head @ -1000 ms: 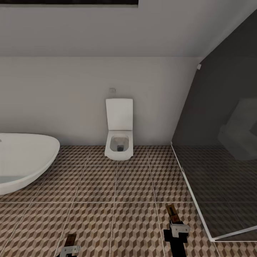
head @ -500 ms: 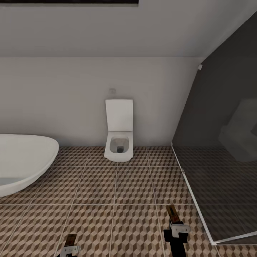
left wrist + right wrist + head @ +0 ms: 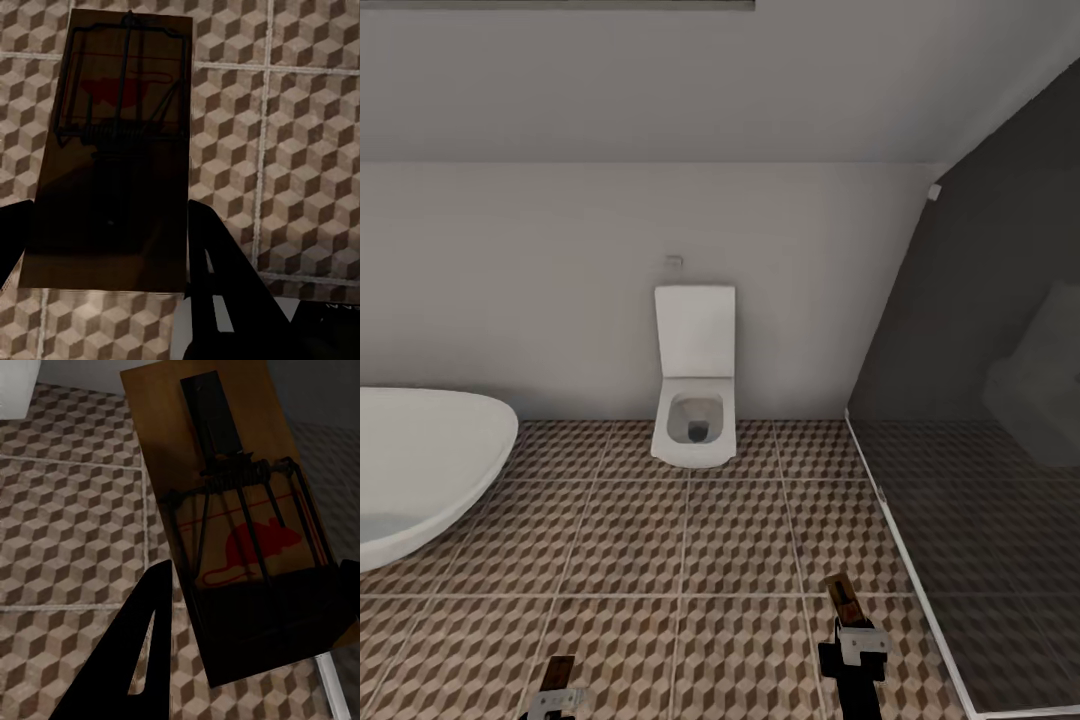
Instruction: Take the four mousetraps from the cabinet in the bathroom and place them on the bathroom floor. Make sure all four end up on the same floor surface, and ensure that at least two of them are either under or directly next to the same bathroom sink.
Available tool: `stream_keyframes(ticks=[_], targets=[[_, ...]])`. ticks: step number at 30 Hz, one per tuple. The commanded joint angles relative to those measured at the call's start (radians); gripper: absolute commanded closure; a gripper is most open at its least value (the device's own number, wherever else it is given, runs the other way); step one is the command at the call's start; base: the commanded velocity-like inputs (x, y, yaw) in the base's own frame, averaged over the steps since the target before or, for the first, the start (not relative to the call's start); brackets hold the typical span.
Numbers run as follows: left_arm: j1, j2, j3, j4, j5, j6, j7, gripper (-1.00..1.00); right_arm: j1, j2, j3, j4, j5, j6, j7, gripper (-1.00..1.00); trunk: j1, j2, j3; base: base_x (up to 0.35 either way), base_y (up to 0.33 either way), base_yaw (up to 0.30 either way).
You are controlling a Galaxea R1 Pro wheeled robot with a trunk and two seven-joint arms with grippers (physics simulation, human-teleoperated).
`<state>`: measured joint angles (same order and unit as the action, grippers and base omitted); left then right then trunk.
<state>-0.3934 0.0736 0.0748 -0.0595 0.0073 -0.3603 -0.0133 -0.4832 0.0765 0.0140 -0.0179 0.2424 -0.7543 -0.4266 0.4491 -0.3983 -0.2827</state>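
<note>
Ahead, from the head view, we see the toilet (image 3: 695, 400) against the wall, the bathtub (image 3: 420, 470) to the left, and the bathroom floor (image 3: 690, 560). Left wrist: our left pincer (image 3: 105, 247) pinches a mousetrap (image 3: 112, 150) above the tiles. Right wrist: our right pincer (image 3: 247, 622) pinches another mousetrap (image 3: 232, 510), red mouse mark showing.

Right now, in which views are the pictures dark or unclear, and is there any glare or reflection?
Head view: even soft light, slightly blurry; the dark glass panel carries a faint pale reflection. Left wrist view: the mousetrap is heavily shadowed, its red mark dim. Right wrist view: the other mousetrap is brighter, red mouse print clear, lower end in shadow. No glare.
</note>
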Motion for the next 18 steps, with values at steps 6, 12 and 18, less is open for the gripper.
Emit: stream_keyframes(ticks=[6,12,18], targets=[[-0.001,0.000,0.007,0.001,-0.003,-0.003,0.002,1.00,-0.001,0.000,0.001,0.001,0.007,0.000,-0.009,1.00,0.001,-0.002,-0.002,0.185,0.171,0.000],[-0.001,-0.001,0.007,0.001,-0.004,-0.003,0.001,1.00,-0.001,0.000,0.001,0.001,0.007,0.000,-0.009,1.00,0.001,-0.002,-0.002,0.087,0.061,0.000],[-0.001,-0.002,0.009,-0.004,-0.006,-0.001,0.003,1.00,-0.001,0.003,0.002,0.001,0.008,0.000,-0.006,1.00,0.001,-0.002,-0.002,0.006,0.004,0.000]])
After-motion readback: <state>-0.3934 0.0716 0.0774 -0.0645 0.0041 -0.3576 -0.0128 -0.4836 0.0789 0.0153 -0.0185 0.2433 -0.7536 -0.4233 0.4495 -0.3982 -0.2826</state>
